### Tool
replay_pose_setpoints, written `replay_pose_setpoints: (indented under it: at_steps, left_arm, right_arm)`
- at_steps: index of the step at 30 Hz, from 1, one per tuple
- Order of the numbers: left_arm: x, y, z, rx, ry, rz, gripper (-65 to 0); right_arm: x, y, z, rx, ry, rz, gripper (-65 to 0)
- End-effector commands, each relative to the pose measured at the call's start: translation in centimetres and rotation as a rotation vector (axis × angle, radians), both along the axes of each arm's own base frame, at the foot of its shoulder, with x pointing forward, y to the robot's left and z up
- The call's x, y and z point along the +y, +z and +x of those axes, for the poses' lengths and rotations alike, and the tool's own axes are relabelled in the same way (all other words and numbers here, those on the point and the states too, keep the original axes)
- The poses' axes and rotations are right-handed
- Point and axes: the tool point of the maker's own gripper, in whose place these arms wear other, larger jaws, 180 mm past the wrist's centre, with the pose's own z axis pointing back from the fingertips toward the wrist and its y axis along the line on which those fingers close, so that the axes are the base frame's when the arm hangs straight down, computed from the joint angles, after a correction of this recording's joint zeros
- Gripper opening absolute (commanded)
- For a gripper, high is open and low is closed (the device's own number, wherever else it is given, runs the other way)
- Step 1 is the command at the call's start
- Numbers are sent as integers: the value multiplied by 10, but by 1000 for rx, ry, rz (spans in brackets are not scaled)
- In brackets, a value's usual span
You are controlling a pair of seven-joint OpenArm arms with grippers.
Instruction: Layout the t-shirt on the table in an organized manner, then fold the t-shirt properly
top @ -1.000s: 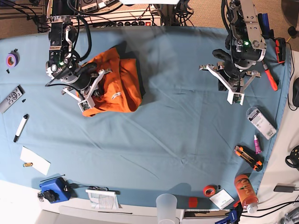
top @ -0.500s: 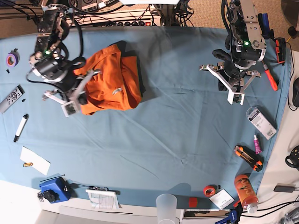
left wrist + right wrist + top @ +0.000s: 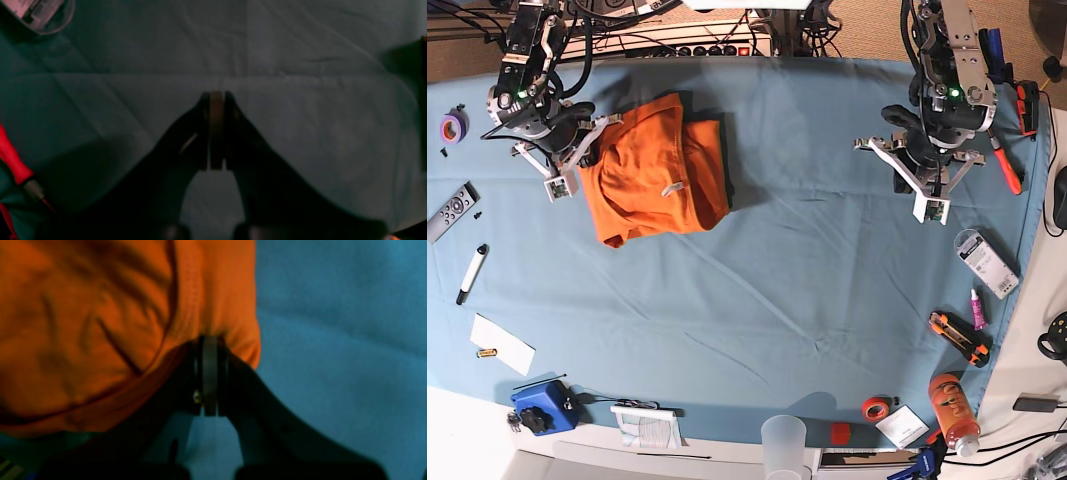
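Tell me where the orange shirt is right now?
In the base view, the shirt lies bunched on the table's upper left, its edge pinched by the right end effector.

Base view is bright and sharp; left wrist view is dim and shadowed; right wrist view is soft, blurred, saturated.

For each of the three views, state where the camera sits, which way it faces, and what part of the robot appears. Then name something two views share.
Base: overhead, facing down on the table, showing both arms.
Left wrist: on the left arm, facing bare cloth past the shut left gripper.
Right wrist: on the right arm, facing the right gripper pinching the t-shirt.
Shared: the t-shirt shows in base and right wrist.
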Motion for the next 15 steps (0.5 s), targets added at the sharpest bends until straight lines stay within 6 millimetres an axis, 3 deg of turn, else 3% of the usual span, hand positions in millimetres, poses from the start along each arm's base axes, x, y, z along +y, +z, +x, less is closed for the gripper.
replay_pose_setpoints:
  at_steps: [1,4,11,15]
  left_arm:
    - [2,8,4,-28,0,10,-650]
    - [9,4,1,-5,10,56,-650]
    - [40,8,-4,23,25,221,-650]
    - [50,8,-16,46,13,263,-650]
  right_arm:
    - [-2,13,9,-39,13,-16,-650]
    - [-1,30,13,-73,34,-49,-650]
    - [14,94,28,-262,85,-113,-650]
    - [17,107,22,-262,84,-146,-650]
